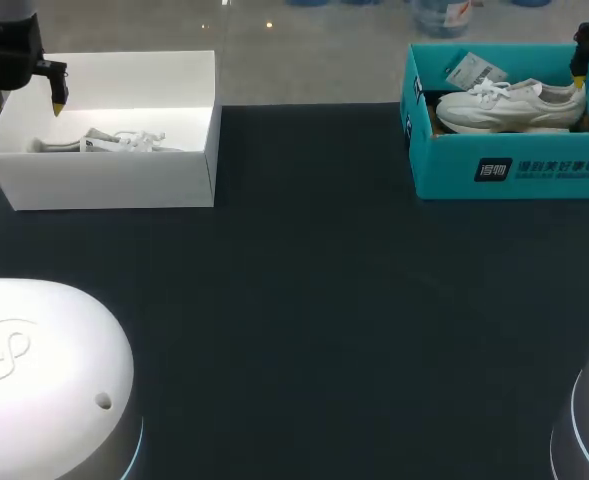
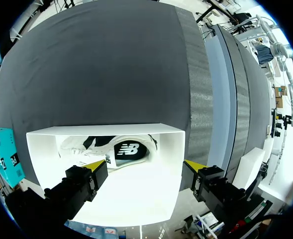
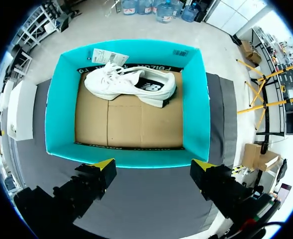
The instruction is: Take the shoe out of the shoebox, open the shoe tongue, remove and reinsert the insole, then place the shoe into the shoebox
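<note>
With left end effector and right end effector wide, I judge the shoe light and pliable: grip its stiffer heel collar.

Count: 2 shoeboxes – white shoebox, teal shoebox. 2 white shoes, one per box – first shoe, second shoe. 1 paper tag.
</note>
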You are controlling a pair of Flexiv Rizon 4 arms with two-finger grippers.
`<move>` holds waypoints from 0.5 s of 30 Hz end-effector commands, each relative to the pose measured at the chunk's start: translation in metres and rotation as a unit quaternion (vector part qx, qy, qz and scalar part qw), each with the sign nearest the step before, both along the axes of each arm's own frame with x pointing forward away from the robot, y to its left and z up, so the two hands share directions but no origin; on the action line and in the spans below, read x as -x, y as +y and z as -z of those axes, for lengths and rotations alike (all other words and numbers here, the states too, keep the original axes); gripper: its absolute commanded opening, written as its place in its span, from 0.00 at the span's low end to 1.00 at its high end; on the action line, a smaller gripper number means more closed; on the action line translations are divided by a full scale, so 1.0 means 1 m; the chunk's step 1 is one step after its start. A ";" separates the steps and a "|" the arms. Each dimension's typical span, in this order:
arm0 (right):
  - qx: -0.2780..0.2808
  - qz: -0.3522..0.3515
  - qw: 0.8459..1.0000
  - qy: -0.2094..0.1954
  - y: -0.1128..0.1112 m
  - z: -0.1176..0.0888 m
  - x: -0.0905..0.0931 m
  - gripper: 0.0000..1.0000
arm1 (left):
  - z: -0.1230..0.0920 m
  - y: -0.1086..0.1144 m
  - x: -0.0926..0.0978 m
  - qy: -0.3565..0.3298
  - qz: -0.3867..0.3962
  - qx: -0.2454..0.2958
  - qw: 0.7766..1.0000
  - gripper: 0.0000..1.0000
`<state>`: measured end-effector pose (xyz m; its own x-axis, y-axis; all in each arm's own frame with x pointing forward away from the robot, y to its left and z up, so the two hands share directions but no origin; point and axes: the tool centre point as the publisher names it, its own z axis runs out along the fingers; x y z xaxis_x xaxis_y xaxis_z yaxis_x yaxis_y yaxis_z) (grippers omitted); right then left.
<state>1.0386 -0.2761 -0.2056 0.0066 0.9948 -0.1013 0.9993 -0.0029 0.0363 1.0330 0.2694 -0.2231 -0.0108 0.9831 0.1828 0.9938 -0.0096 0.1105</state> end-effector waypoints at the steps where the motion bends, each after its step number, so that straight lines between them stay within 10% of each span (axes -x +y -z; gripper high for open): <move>1: 0.001 0.048 0.999 0.013 0.003 0.013 -0.020 1.00 | 0.000 0.001 0.000 0.000 0.000 0.000 1.000 1.00; 15: 0.000 0.070 0.997 0.015 0.005 0.033 -0.045 1.00 | 0.000 0.001 0.000 0.000 0.000 0.000 1.000 1.00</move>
<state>1.0787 -0.2703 -0.2385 0.1421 0.9844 -0.1036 0.9898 -0.1402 0.0254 1.0331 0.2694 -0.2233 -0.0110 0.9831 0.1827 0.9938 -0.0094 0.1106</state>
